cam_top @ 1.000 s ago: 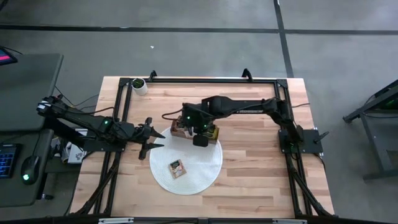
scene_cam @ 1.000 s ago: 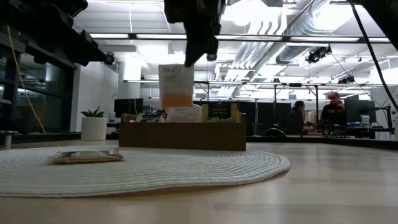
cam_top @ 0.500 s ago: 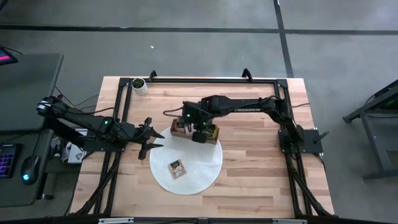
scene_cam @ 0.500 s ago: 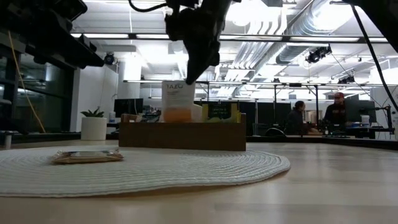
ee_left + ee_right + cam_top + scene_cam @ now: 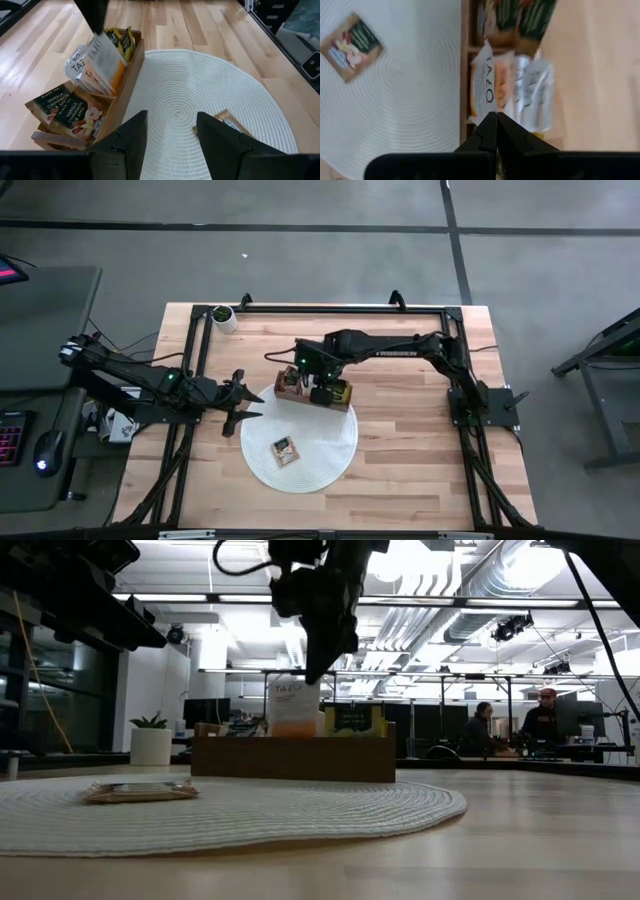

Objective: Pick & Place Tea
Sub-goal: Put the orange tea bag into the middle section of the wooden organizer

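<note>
One white-and-orange tea packet (image 5: 295,705) is pinched by its top edge in the right end effector (image 5: 318,670), hanging upright with its lower part inside the middle compartment of the wooden tray (image 5: 293,758), among the other packets (image 5: 67,107). Another packet (image 5: 286,449) lies flat on the round woven mat (image 5: 330,450). Left end effector (image 5: 243,397) hovers at the mat's edge, fingers spread, well clear of the surface (image 5: 410,460).

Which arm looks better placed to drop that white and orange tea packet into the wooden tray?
The right: its pincer grips the packet above the tray. The left pincer waits open beside the mat.
</note>
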You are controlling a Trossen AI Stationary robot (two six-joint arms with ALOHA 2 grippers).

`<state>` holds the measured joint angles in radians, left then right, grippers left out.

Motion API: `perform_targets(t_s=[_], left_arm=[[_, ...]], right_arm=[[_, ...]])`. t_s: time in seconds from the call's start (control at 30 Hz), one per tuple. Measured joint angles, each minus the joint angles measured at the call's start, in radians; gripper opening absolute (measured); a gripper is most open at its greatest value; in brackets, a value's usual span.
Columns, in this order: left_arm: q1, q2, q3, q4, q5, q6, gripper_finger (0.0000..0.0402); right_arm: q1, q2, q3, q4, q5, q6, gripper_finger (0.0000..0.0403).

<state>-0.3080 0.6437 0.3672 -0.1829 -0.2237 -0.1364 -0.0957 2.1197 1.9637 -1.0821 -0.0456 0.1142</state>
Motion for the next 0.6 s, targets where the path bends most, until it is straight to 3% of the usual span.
perform_targets(t_s=[0.3, 0.6], left_arm=[[0.0, 0.0, 0.0, 0.0, 0.005, -0.001, 0.0169], [0.0, 0.0, 0.0, 0.0, 0.006, -0.006, 0.0169]], right_arm=[[0.0, 0.005, -0.115, 0.034, -0.007, 0.043, 0.0], [0.003, 0.005, -0.089, 0.065, 0.014, 0.057, 0.0005]])
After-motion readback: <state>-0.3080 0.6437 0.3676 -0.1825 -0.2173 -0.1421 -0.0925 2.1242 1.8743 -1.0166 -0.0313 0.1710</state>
